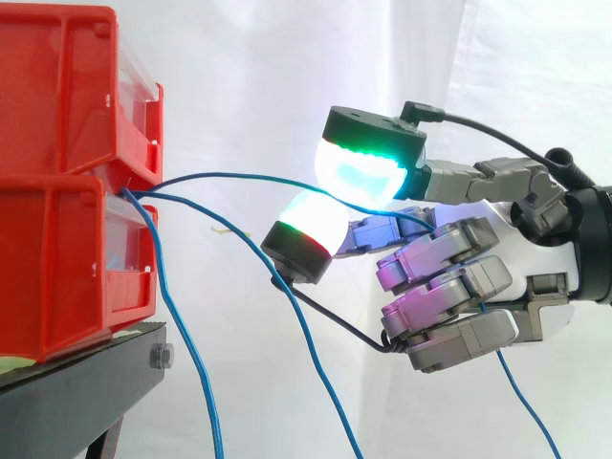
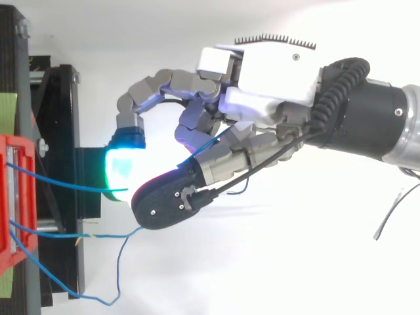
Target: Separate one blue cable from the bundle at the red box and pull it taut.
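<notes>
**Blue cable, hand and red box at the pinch.** We mark the separated blue cable (image 1: 239,175) first. It leaves the front of the red box (image 1: 57,268) at the seam under the upper red bin (image 1: 57,86) and runs roughly level away from the box, with a slight upward bow. Its far end enters between two glowing fingertips, a green-white pad (image 1: 363,172) above and a red-edged pad (image 1: 311,225) below. We read the hand (image 2: 275,79) as closed on this cable in a pinch, with its other fingers curled towards the palm.

Two more blue cables (image 1: 186,335) (image 1: 306,335) start at the same seam but drop steeply below the box front, apart from the pinched one. A blue length hangs beneath the hand on the side away from the box. We take it for the tail of the held cable, though its path through the hand is hidden.

The cable's long axis points from the box straight at the hand. We therefore judge that the coming pull should go along that line, away from the box, until the bow flattens. The black stand (image 1: 76,392) carries the box.
</notes>
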